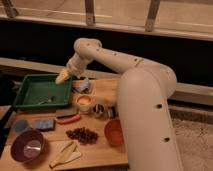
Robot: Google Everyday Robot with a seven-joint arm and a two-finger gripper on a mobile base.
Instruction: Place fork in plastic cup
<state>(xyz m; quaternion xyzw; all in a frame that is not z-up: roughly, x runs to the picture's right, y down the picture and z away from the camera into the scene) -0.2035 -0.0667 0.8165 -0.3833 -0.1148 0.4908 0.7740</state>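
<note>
The slim silvery fork (46, 101) lies inside the green tray (30, 86) at the table's back left. My gripper (63, 76), with pale yellow fingers, hangs over the tray's right rim, above and to the right of the fork; it is open and holds nothing. The small blue-grey plastic cup (21, 125) stands near the table's left edge, in front of the tray and just behind the purple bowl (27, 146).
A crumpled grey cloth sits right of the tray, under the arm. An orange cup (84, 102), a metal cup (98, 109), a red chili (68, 119), a blue block (44, 123), a dark cluster (82, 135), an orange bowl (115, 132) and a yellow banana (65, 154) crowd the table.
</note>
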